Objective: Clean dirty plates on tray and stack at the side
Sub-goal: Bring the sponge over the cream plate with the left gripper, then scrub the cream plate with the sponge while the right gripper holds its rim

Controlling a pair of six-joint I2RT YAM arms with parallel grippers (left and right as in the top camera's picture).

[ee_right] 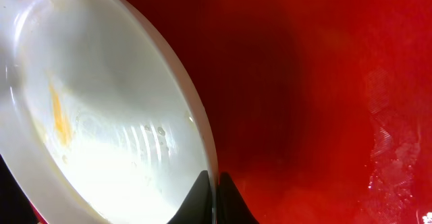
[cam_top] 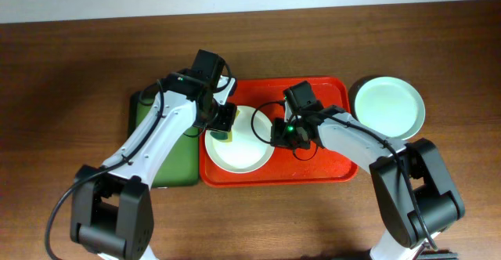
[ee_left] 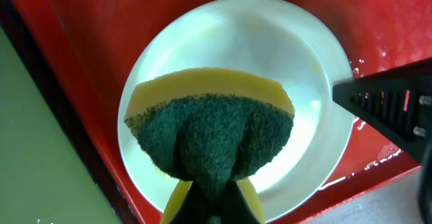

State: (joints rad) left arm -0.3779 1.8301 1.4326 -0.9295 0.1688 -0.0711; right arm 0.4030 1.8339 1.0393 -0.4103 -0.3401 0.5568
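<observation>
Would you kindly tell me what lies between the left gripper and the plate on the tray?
A green-and-yellow sponge, pinched by the left gripper over the plate on the tray; the left wrist view shows it.

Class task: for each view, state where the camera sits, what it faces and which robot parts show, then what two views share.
Overhead: fixed above the table, looking straight down on the red tray, white plate, left arm and right arm.
Left wrist: on the left arm, looking down at the sponge pinched in the left hand; the right hand enters at right.
Right wrist: on the right arm, looking past its fingers clamped on the plate's rim.
Shared: both wrist views show the white plate on the red tray.
</observation>
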